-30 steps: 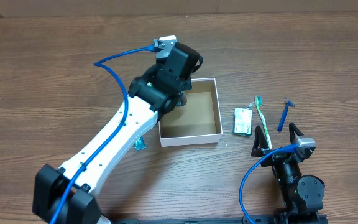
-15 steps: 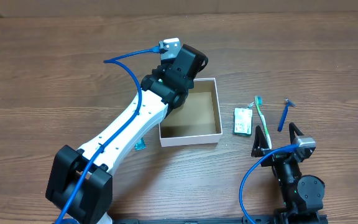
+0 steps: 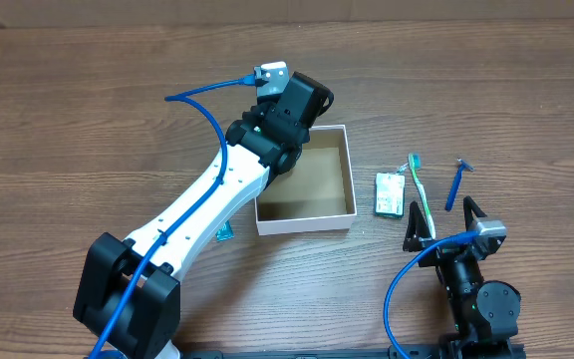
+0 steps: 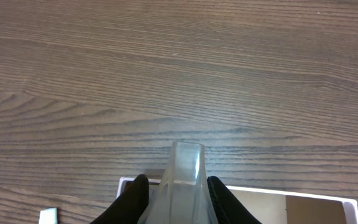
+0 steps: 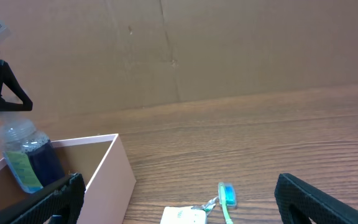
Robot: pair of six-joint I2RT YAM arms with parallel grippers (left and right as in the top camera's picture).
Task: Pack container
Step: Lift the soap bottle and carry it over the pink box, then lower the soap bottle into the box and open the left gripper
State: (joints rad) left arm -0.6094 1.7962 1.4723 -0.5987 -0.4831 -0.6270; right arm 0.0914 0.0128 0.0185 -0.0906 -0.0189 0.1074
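My left gripper (image 4: 179, 190) is closed narrow on a clear bottle (image 5: 25, 152), with a finger on either side of its top. The bottle is tilted, long axis slanting, top under my fingers, with blue liquid and a green label showing. Its lower end shows inside the box (image 3: 304, 220), at the box's far left corner; I cannot tell whether it touches the floor. The box lies flat mid-table, open side up. It is square, so it has no long axis, and its walls run nearly in line with the edges of the table (image 3: 88, 100). To its right lie a packet (image 3: 391, 193), a toothbrush (image 3: 420, 194) and a razor (image 3: 455, 185), each lying roughly front to back. My right gripper (image 3: 444, 221) rests near them, jaws wide, holding nothing.
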